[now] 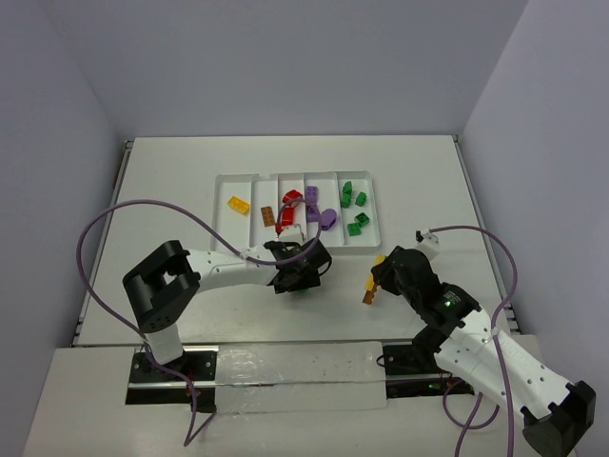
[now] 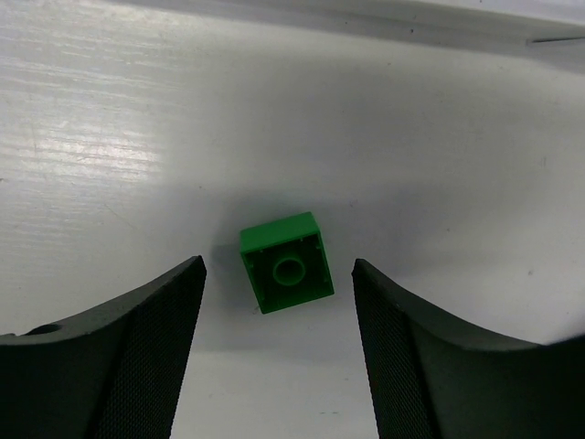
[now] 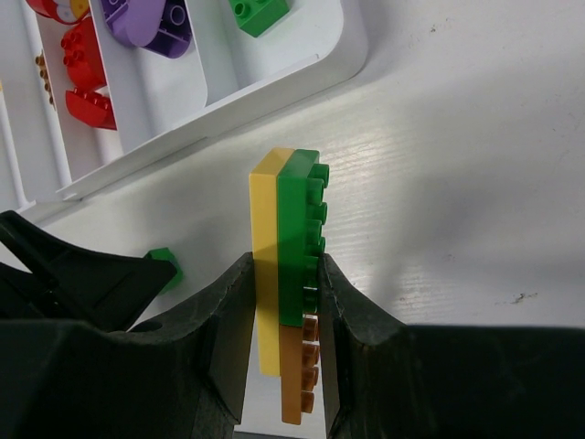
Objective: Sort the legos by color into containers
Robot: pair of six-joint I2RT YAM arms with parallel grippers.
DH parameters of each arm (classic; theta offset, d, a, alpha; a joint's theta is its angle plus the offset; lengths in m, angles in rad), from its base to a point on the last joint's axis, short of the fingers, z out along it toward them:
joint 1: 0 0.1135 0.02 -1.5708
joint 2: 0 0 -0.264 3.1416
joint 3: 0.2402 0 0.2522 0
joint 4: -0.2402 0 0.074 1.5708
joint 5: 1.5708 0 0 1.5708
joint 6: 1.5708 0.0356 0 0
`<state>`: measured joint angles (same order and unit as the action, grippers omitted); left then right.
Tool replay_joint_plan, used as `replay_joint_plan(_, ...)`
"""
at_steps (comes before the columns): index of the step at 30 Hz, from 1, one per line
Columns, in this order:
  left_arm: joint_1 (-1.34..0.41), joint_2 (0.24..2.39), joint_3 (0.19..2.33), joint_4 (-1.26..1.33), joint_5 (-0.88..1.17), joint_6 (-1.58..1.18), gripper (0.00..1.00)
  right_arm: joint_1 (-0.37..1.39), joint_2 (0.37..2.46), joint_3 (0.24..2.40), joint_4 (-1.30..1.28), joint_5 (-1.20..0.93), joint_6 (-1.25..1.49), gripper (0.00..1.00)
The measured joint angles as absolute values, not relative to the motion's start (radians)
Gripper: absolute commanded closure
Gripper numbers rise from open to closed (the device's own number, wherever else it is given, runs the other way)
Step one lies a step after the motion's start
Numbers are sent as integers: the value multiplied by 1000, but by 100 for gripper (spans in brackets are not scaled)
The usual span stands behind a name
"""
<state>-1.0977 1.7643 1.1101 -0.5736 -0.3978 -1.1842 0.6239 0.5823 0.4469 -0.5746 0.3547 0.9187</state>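
Green plastic is seen between the parted fingers of the left tool [image 2: 279,274]. A small square green brick [image 2: 285,262] lies on the white counter [image 2: 411,137] with its hollow underside up. A gap is left on either side of it, so nothing is gripped by this tool. The right tool [image 3: 285,311] is closed on a stack of stuck-together bricks [image 3: 294,238], made up of a yellow slab, a green studded brick and an orange-brown brick. The stack is held clear of the counter.

A shallow white plastic tray [image 1: 231,231] with five side-by-side compartments is set beyond both tools. From left to right the compartments are occupied by a yellow brick [image 1: 238,204], an orange-brown brick [image 1: 268,215], curved red bricks [image 1: 290,205], purple bricks [image 1: 317,211] and several green bricks [image 1: 354,208]. The loose green brick is found on the counter near the tray's near edge, outside it.
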Motion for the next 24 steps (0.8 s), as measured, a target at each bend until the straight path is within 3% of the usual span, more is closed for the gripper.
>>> replay_joint_plan(4,-1098,1797,1144,-594,-398,-1204,33,624,582,447,-572,352,918,100)
replay_joint_plan(14,-1098,1805,1158,-607,-398,-1219,85,624,582,447,-570,352,915,100)
replay_joint_plan(24,-1087,1810,1340,-703,-417,-1091,100,624,554,447,-572,361,915,100)
